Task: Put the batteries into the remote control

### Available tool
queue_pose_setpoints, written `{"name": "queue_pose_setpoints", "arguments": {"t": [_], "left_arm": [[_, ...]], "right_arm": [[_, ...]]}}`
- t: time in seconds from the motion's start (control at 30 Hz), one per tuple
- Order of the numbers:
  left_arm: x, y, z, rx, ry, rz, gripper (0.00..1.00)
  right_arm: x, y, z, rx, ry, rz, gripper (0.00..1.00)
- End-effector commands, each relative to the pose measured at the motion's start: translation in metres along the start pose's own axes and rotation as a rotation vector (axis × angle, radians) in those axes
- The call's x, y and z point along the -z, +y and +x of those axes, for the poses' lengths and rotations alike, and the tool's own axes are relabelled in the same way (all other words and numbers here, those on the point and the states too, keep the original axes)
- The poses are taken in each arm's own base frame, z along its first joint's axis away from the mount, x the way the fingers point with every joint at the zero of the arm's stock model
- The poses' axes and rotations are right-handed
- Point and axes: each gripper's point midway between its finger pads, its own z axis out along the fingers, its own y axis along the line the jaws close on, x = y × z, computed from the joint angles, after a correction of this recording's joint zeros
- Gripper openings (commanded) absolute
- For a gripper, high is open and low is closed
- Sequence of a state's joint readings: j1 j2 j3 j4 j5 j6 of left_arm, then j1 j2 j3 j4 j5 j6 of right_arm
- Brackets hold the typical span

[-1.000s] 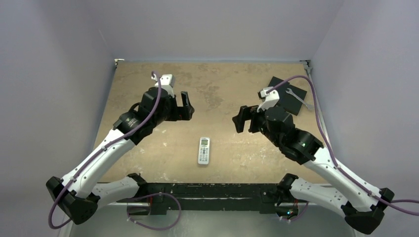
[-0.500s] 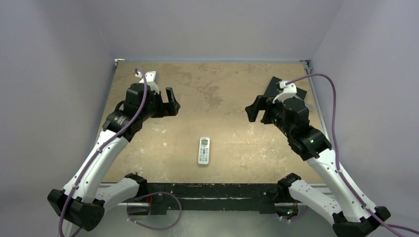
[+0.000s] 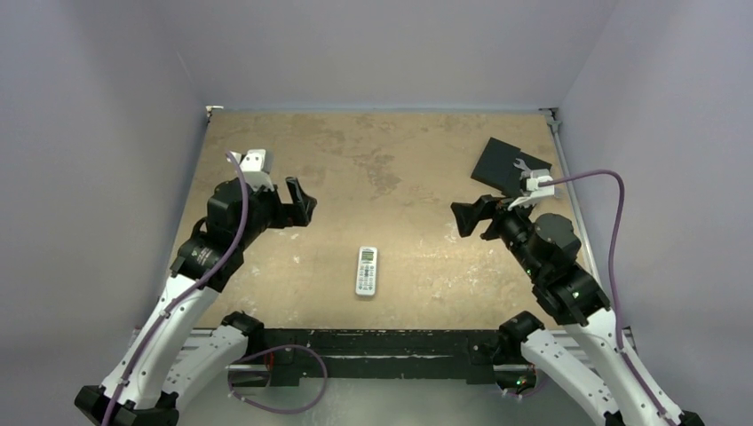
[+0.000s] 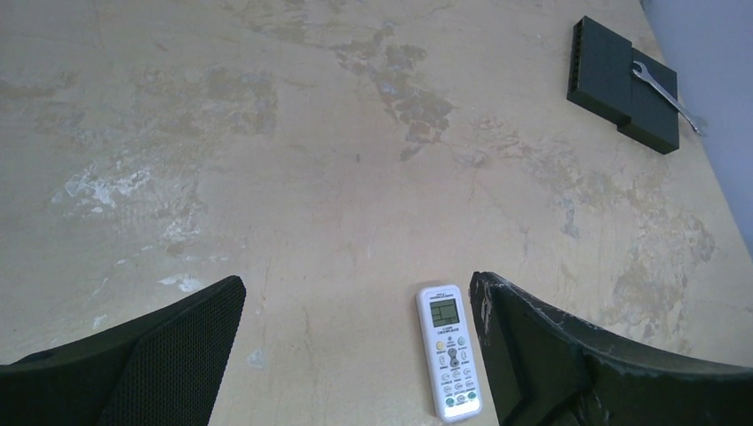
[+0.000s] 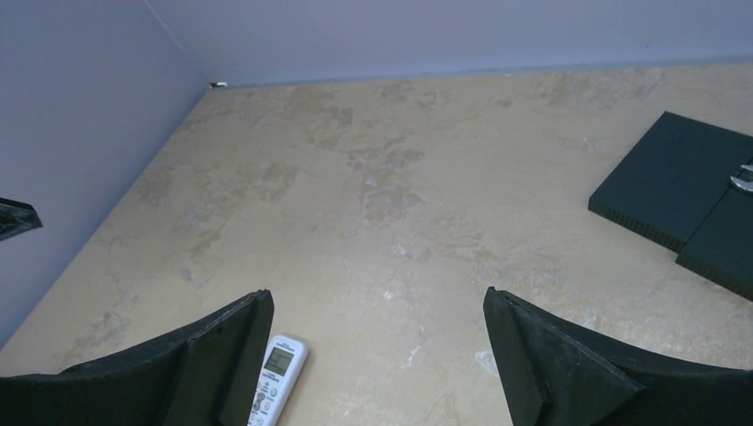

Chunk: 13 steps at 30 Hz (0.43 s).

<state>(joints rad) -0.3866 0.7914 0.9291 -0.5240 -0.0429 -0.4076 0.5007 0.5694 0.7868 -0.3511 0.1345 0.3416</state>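
White remote control (image 3: 366, 271) with a pale green screen and rows of pale buttons. Tan bench (image 3: 391, 151) mottled with darker brown stains and whitish scuffs. Matte black square pad (image 3: 499, 164). Silver wrench (image 4: 664, 84). Lilac-grey walls (image 3: 373, 53) — and purple cables (image 3: 613, 222) — frame the scene.

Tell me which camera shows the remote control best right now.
Left wrist: the remote control lies face up and large, screen and button rows clear. Top external shows it whole but small on the table. Right wrist catches only its screen end, beside a finger of the right gripper, cut off by the frame.
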Motion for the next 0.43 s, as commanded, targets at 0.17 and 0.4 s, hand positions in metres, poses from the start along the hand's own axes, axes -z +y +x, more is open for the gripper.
{"name": "queue_pose_setpoints", "arguments": {"t": [0.17, 0.4], "left_arm": [[0.0002, 0.0047, -0.0014, -0.022, -0.067, 0.005, 0.99], [0.0059, 0.0044, -0.0040, -0.020, -0.102, 0.015, 0.99]], "right_arm": [[0.0007, 0.0131, -0.0164, 0.031, -0.079, -0.079, 0.99], [0.0030, 0.0142, -0.0174, 0.037, -0.084, -0.087, 0.99]]}}
